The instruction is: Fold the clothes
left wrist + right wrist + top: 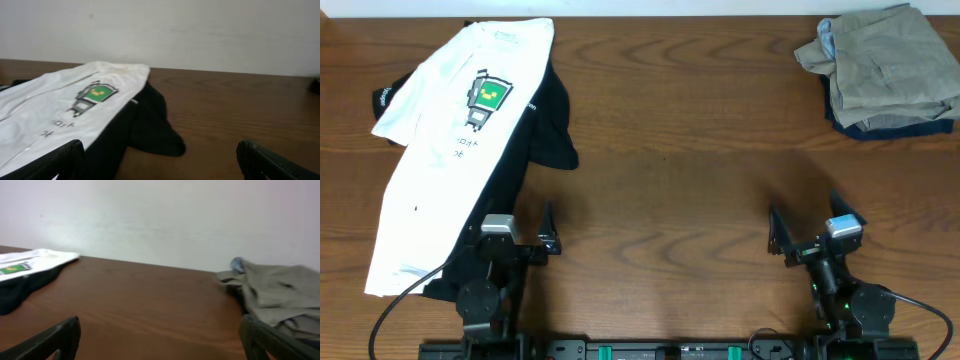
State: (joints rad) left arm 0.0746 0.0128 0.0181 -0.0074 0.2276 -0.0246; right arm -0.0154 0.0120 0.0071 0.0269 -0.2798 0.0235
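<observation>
Overhead, a large white short-sleeved T-shirt with a pixel-robot print (pixel 440 150) is laid at the upper left of the wooden tabletop (pixel 680 150), partly over a black short-sleeved shirt (pixel 548 120). Folding is judged not begun. In the left wrist view, the left pincer (pixel 160 165) is spread and empty. In the right wrist view, the right pincer (pixel 160 340) is likewise spread. Next, the white T-shirt would probably have to be gripped, drawn clear and flattened.

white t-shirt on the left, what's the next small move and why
Probably reach the open left end effector toward the large white short-sleeved T-shirt and pinch its near hem. The T-shirt lies unfolded on top of the black short-sleeved shirt, so it likely has to come off first. That arm sits right beside it and holds nothing.
</observation>
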